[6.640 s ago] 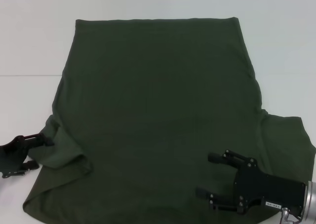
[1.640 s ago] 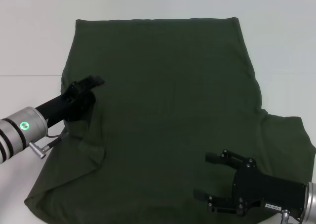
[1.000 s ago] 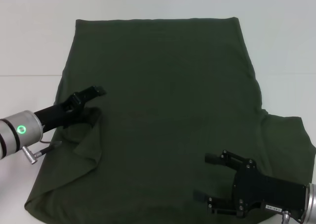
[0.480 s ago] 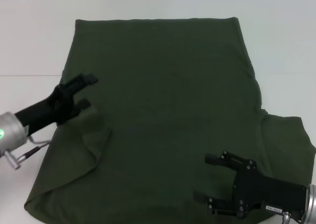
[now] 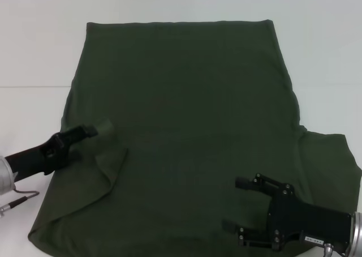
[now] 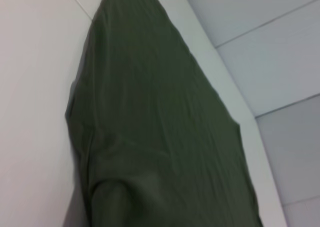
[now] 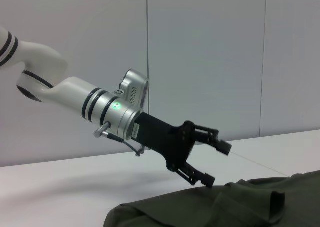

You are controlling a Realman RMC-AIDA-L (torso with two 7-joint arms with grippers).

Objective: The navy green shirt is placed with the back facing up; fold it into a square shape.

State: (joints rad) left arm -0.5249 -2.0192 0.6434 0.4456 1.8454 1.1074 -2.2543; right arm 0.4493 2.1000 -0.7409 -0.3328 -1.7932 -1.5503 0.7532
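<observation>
— What sits nearest the robot?

— The right gripper (image 5: 237,203), at about 5 o'clock in the head view. Its black fingers (image 5: 247,183) are spread apart, grasping nothing, and they point toward 9 o'clock over the near part of the navy green shirt (image 5: 186,127). Whether they touch the cloth I cannot tell.

— And the shirt itself?

— It lies spread on the white surface (image 5: 34,53), plain side up, filling most of the middle of the head view. The neck end lies along the 6 o'clock edge; the straight far edge lies toward 12 o'clock. The right sleeve (image 5: 331,161) sticks out flat at about 4 o'clock, just beside the right arm.

— The left side?

— The left sleeve (image 5: 107,166) is turned inward onto the body of the shirt, at around 8 o'clock, leaving a raised fold with a soft curved edge (the right wrist view shows the same cloth (image 7: 240,207) as a low rumpled ridge on the surface).

— Where is the left gripper?

— The left gripper (image 5: 79,141) is at roughly 8 o'clock in the head view, over the shirt's left border, just beside that fold. From the right wrist view its fingers (image 7: 220,146) stand released, wide apart, with nothing between them, and the gripper (image 7: 217,162) hangs clear above the cloth.

— Anything from the left wrist view?

— Only the shirt (image 6: 165,137), stretching away across the surface toward a pale grey wall (image 6: 260,37).
</observation>
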